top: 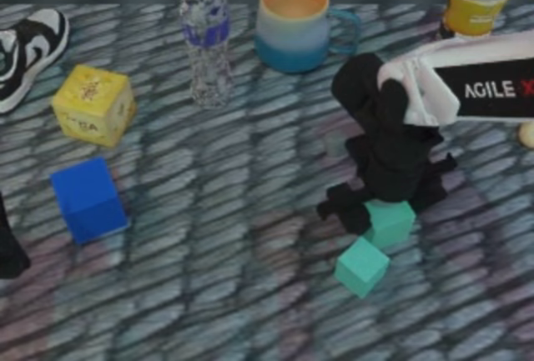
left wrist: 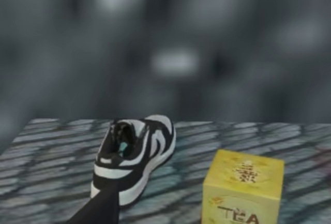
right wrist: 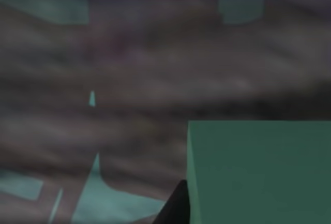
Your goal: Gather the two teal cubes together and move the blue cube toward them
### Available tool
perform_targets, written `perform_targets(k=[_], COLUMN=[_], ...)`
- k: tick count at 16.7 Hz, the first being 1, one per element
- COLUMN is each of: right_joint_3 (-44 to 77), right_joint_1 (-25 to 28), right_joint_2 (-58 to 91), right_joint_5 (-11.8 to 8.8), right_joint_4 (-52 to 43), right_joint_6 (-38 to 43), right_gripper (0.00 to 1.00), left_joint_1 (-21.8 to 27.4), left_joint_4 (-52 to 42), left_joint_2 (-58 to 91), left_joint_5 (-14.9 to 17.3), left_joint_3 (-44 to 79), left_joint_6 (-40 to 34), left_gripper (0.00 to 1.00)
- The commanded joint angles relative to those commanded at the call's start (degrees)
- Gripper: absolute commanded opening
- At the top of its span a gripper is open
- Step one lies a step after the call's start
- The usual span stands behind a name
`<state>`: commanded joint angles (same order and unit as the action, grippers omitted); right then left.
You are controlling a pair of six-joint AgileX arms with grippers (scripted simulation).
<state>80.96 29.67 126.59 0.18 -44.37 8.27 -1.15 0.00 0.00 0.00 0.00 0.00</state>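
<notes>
Two matte teal cubes sit close together at the right-centre of the table, under the right gripper.

The teal cube partly hidden under the gripper (top: 390, 221) sits just beside the fully visible teal cube (top: 362, 266), whose near corner all but touches it. The black right gripper (top: 367, 211) is down over the hidden cube; whether its fingers pinch it or stand spread cannot be told. The right wrist view shows a teal cube face (right wrist: 258, 172) filling the near corner. The plain royal-blue cube (top: 88, 200) lies well apart on the left side, near the yellow printed tea box (top: 93, 104). The left arm (top: 10, 248) is parked at the left edge. Along the far edge stand a black-and-white sneaker (top: 29, 51), clear plastic bottle (top: 205, 36) and blue-and-cream mug (top: 294, 24).
</notes>
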Motion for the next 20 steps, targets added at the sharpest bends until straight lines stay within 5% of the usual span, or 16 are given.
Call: perform_targets(k=[8,20], right_joint_3=[0.48,7.66], right_joint_1=[-0.08,0.13], right_joint_2=[-1.32,-7.15], right_joint_5=[0.15,0.07], right_joint_4=[-0.68,-13.93], right_joint_6=[-0.04,-0.09], right_gripper=[0.00,0.00], left_joint_1=[0.00,0.00], left_joint_4=[0.00,0.00], left_joint_2=[0.00,0.00], left_joint_5=[0.00,0.00], left_joint_3=[0.00,0.00], left_joint_6=[0.00,0.00], left_gripper=[1.00,1.00])
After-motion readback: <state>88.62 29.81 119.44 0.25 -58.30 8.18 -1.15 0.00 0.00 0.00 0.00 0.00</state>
